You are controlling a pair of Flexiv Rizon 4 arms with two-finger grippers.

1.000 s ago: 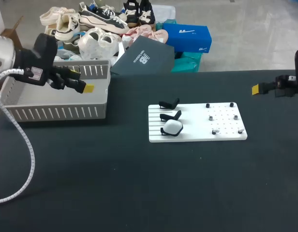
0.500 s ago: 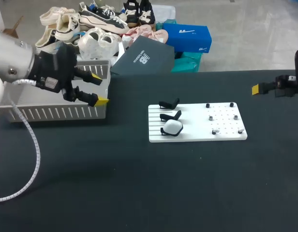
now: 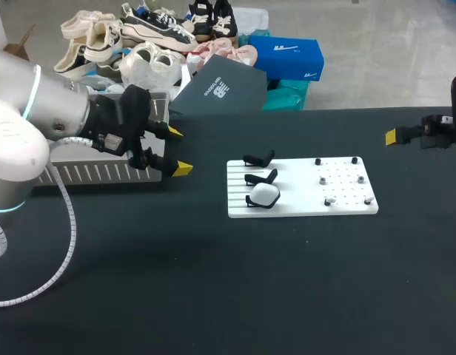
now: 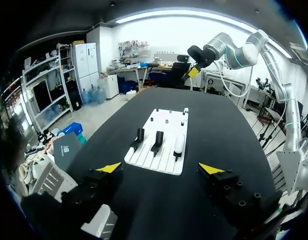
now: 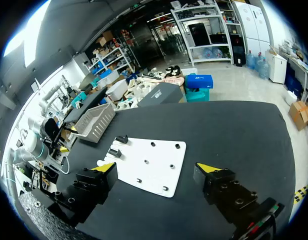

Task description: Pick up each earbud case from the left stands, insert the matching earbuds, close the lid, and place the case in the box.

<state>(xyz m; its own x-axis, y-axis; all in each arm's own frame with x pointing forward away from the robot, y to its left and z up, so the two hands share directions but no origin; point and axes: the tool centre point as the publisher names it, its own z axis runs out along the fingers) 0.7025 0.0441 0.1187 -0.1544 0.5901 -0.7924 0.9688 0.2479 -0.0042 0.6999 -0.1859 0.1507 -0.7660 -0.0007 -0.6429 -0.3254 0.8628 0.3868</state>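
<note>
A white board [image 3: 302, 194] lies mid-table. On its left part stand three black stands; the nearest one holds a white earbud case [image 3: 264, 194], the two others [image 3: 259, 159] are bare. Small earbuds [image 3: 323, 179] sit on pegs on its right part. My left gripper [image 3: 178, 151] hangs open and empty just left of the board, by the basket's corner. From the left wrist the gripper [image 4: 159, 168] faces the board [image 4: 150, 159] and the case [image 4: 179, 145] ahead. My right gripper [image 3: 394, 136] is open and empty at the far right; from its wrist the gripper [image 5: 155, 167] looks over the board [image 5: 154, 160].
A grey slotted basket [image 3: 95, 174] stands at the back left, partly hidden behind my left arm; it also shows as the basket [image 5: 94, 122] in the right wrist view. Dark tabletop spreads in front of the board.
My left arm has swung right, from over the basket to its right corner, closer to the board. Its fingers stay open. The right arm has not moved.
</note>
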